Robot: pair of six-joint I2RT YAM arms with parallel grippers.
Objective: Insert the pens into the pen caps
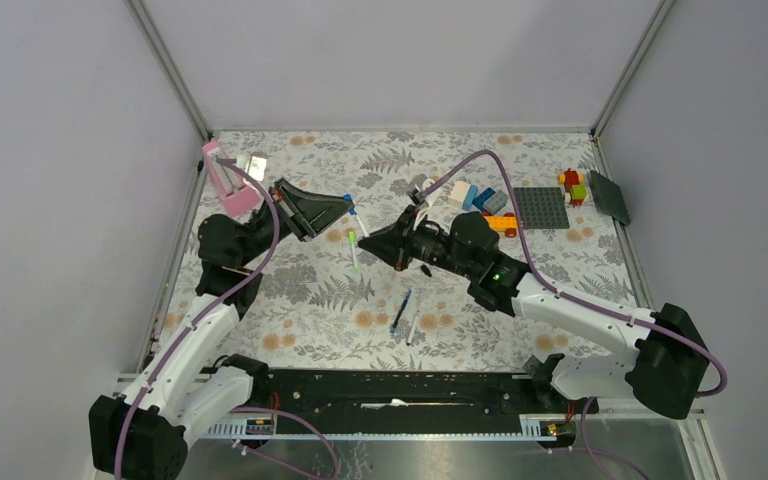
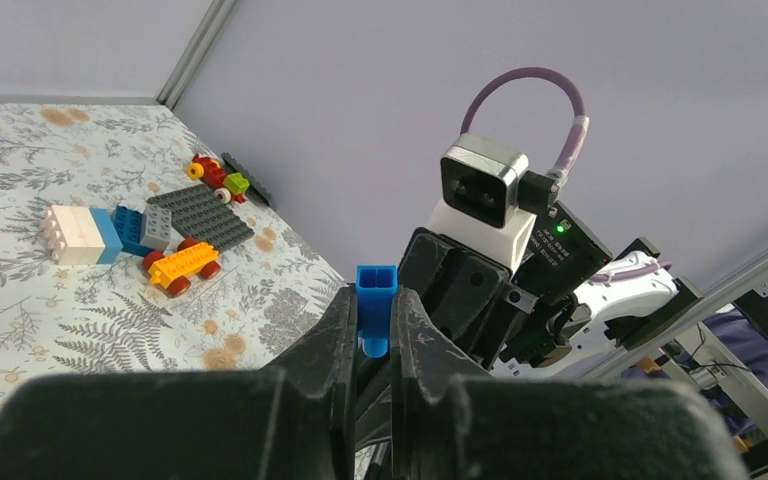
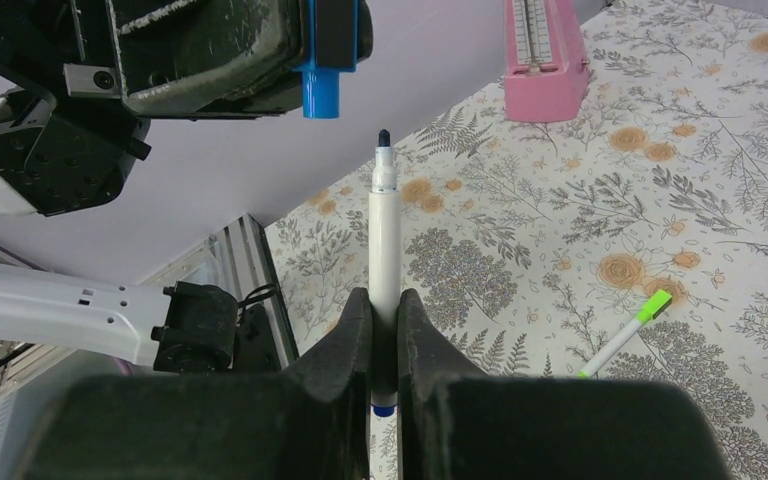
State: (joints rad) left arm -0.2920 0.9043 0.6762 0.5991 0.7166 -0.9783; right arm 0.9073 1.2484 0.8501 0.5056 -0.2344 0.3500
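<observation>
My left gripper (image 1: 343,204) is shut on a blue pen cap (image 2: 376,298), held in the air with its open end toward the right arm. My right gripper (image 3: 384,300) is shut on a white pen (image 3: 384,240), its dark tip pointing at the blue cap (image 3: 321,88) with a short gap between them. The gripper also shows in the top view (image 1: 365,240). A white pen with a green cap (image 1: 353,250) lies on the table below the grippers and also shows in the right wrist view (image 3: 622,337). A dark blue pen (image 1: 401,311) and a white pen (image 1: 415,323) lie side by side nearer the front.
A pink object (image 1: 228,182) stands at the back left. Coloured toy bricks (image 1: 478,197), a yellow toy car (image 1: 502,224), a grey baseplate (image 1: 542,207) and a dark plate (image 1: 610,198) sit at the back right. Walls close in the table.
</observation>
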